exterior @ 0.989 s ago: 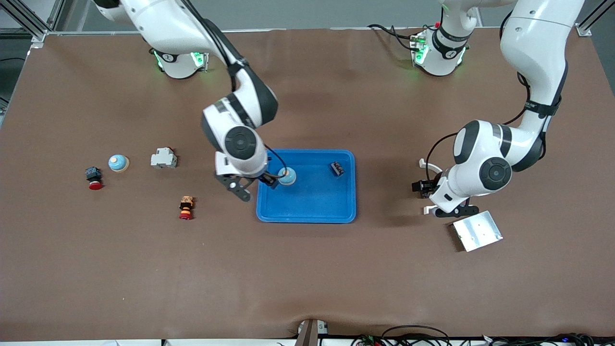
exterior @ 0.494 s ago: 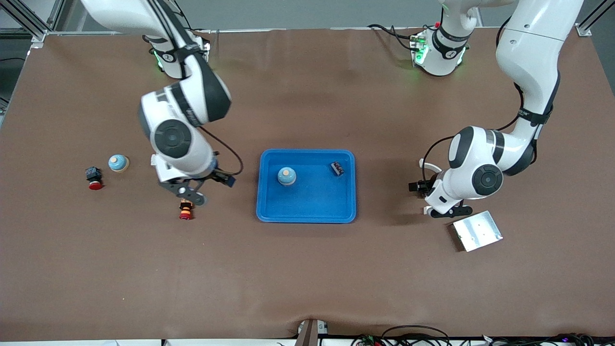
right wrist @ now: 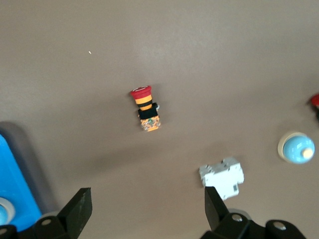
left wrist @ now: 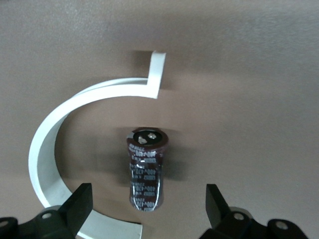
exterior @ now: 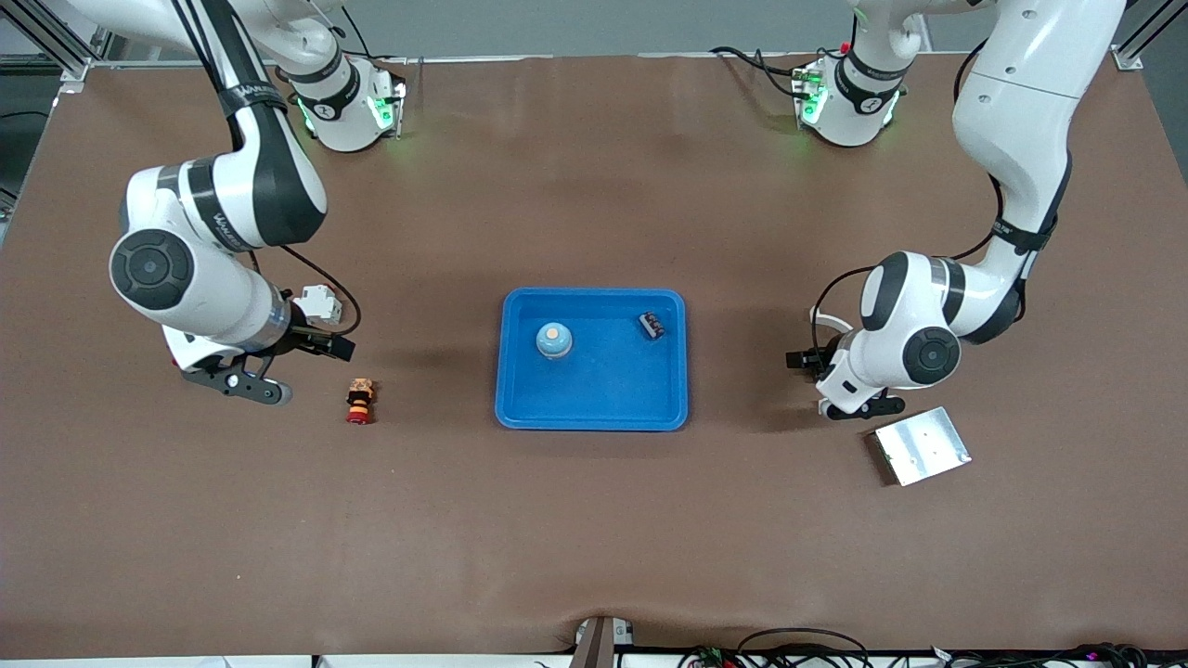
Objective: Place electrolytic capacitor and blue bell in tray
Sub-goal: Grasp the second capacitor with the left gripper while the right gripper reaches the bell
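Sitting inside the tray (exterior: pixel 594 408), the blue bell (exterior: pixel 554 340) rests upright toward the right arm's end, with a small dark component (exterior: pixel 652 326) lying in the corner toward the left arm's end, farther from the front camera. The two are well apart on the tray's blue floor.

The electrolytic capacitor (left wrist: pixel 146 169), a dark maroon cylinder with printed lettering, lies on the brown table (exterior: pixel 594 538) under the left gripper (left wrist: pixel 148 209), partly ringed by a curved white plastic strip (left wrist: pixel 55 134). The left gripper hangs low over it with its fingers spread wide, one on each side of the capacitor and touching nothing. A flat silver metal plate (exterior: pixel 922 445) lies just beside this spot, nearer to the front camera.

The right gripper (right wrist: pixel 148 211) hovers over the table's right-arm end, fingers wide apart and holding nothing. Below it lie a red-capped push button (right wrist: pixel 146 108) with orange and black bands, a white block-shaped part (right wrist: pixel 222 177) and a second blue bell (right wrist: pixel 296 148); a sliver of another red part (right wrist: pixel 315 101) shows at the edge of the right wrist view.
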Available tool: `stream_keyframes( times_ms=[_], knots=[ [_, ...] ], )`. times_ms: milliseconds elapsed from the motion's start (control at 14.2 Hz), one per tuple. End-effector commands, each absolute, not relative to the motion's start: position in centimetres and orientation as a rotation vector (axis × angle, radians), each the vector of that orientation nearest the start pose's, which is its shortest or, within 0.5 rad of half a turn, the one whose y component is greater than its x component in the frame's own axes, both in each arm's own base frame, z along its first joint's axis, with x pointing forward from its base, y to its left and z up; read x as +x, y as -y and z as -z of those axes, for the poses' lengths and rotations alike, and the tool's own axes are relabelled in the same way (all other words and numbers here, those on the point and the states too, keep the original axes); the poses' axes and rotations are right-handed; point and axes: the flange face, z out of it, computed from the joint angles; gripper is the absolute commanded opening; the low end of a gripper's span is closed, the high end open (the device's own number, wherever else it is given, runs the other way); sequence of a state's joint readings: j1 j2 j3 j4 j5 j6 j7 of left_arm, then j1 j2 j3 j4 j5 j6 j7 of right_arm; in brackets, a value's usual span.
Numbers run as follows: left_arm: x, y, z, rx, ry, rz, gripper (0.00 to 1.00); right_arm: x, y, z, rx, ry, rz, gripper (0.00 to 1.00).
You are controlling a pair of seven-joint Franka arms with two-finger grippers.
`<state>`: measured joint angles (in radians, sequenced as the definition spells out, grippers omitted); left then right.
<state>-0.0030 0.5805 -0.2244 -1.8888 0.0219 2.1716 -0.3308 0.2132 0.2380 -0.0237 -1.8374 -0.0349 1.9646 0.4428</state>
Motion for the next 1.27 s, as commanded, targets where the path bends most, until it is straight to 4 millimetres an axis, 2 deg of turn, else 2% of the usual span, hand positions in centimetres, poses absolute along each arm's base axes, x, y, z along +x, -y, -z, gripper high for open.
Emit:
stream_keyframes(
  times_ms=[0,212,353,636,848,918,989,1201],
  knots=[
    [58.7,13.2,-17.7,-3.124,0.189,-0.438,1.00,55.6,-6.7,-38.4,-3.178,-0.270,-0.081,1.00],
    [58.8,13.6,-16.9,-3.127,0.240,-0.416,1.00,52.8,-1.0,-38.4,-3.177,-0.150,-0.073,1.00],
    [58.9,13.8,-16.8,-3.122,0.272,-0.414,0.97,51.1,1.7,-38.3,-3.175,-0.087,-0.036,1.00],
    [58.9,13.7,-16.9,-3.122,0.277,-0.413,0.55,49.3,5.7,-37.5,-3.177,0.067,0.042,1.00],
    [59.0,13.4,-17.2,-3.123,0.286,-0.406,0.19,48.1,9.2,-35.7,-3.180,0.150,0.087,1.00],
    [59.1,13.3,-17.3,-3.124,0.289,-0.402,0.10,47.6,10.6,-35.1,-3.183,0.161,0.102,1.00],
    [59.2,13.3,-17.5,-3.122,0.296,-0.401,0.02,47.2,11.7,-34.5,-3.186,0.163,0.117,1.00],
    [59.7,13.7,-18.7,-3.116,0.368,-0.369,0.00,46.5,14.8,-32.4,-3.191,0.178,0.124,1.00]
  ],
)
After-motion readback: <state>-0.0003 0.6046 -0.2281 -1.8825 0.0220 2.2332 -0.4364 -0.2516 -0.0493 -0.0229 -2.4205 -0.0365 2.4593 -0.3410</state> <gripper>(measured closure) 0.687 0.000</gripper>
